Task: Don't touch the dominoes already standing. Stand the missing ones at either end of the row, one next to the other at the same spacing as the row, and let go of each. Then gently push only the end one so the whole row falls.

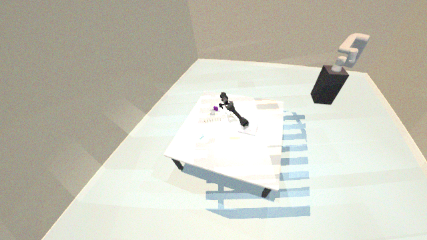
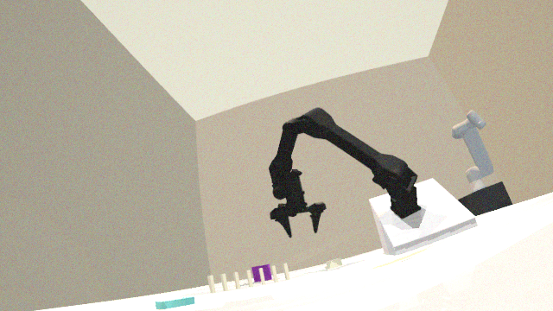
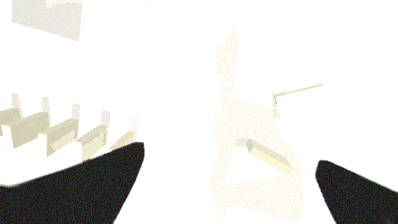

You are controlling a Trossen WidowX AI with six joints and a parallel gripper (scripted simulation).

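Observation:
Several cream dominoes stand upright in a slightly curved row in the exterior view, from the left end domino [image 2: 211, 283] to the right end domino [image 2: 286, 271]. Some of them show at the left of the wrist view, one domino [image 3: 60, 137] among them, partly cut off by the finger and the frame edge. A loose domino [image 2: 333, 263] [image 3: 270, 157] lies on the table to the right of the row, apart from it. My gripper [image 2: 302, 234] [image 3: 231, 156] is wide open and empty, high above the table, between the row's right end and the loose domino.
A purple cube [image 1: 215, 109] [image 2: 268, 271] stands behind the row. A teal block [image 1: 202, 137] [image 2: 174, 303] lies in front of the row's left end. A thin yellow strip [image 1: 234, 138] lies near the arm's white base [image 2: 432, 233]. A second, pale arm [image 2: 479, 151] stands beyond the table.

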